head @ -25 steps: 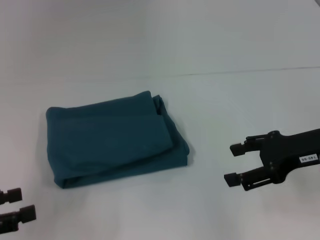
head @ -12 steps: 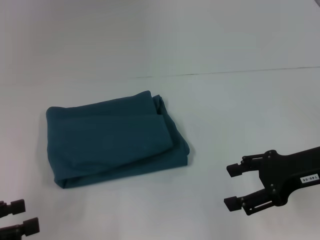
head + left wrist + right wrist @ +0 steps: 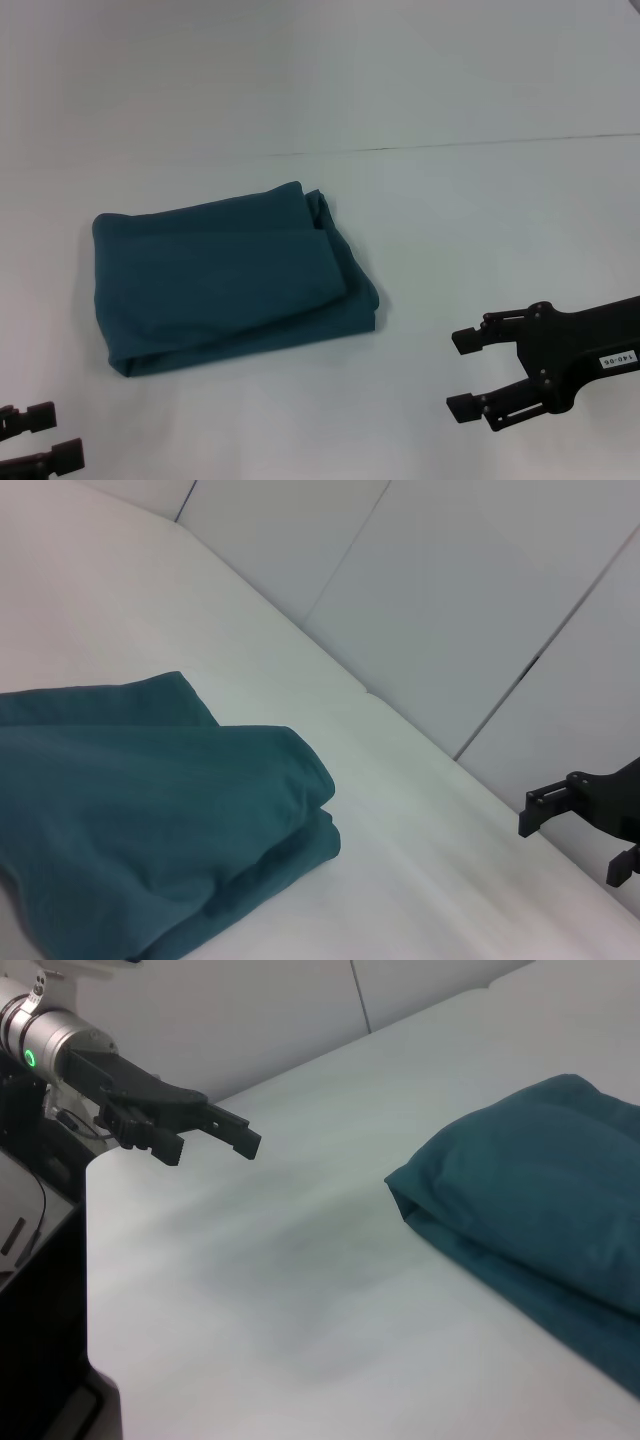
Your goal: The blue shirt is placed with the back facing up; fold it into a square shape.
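Note:
The blue shirt lies folded into a thick, roughly square packet on the white table, left of centre in the head view. It is plain dark teal with no lettering showing, and its layered edges appear in both wrist views. My right gripper hovers open and empty to the right of the shirt and nearer the robot, well apart from it. It also shows far off in the left wrist view, right gripper. My left gripper sits open and empty at the near left corner, apart from the cloth, and is seen again as left gripper.
The white table has a seam line across the back. In the right wrist view the table's edge drops off beside the robot's dark body. Pale wall panels stand behind the table.
Over the last second my right gripper drew back from the shirt toward the robot. My left gripper slid lower toward the near edge. The shirt stayed still.

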{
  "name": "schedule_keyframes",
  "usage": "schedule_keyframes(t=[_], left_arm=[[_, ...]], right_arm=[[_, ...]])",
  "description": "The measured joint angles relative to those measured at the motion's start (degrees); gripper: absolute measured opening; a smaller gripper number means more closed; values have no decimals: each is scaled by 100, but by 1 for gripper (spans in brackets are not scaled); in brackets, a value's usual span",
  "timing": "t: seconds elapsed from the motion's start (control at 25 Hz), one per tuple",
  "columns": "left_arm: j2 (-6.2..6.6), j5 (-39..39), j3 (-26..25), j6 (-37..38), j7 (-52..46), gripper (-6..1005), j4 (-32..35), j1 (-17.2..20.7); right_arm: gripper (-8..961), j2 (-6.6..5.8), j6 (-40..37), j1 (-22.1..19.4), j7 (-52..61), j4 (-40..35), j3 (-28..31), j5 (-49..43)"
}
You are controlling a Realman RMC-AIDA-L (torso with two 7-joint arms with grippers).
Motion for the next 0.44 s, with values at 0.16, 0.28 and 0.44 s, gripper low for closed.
schedule_keyframes(t=[0.16, 0.28, 0.44], left_arm=[[-2, 1, 0, -2, 11, 951, -5, 3], [-2, 1, 0, -1, 16, 951, -5, 4], [-2, 1, 0, -8, 40, 951, -5, 4]], right_arm=[[934, 0, 13, -3, -19, 2, 0, 7], [934, 0, 16, -7, -20, 5, 0, 8], [935, 0, 16, -6, -24, 7, 0, 14]])
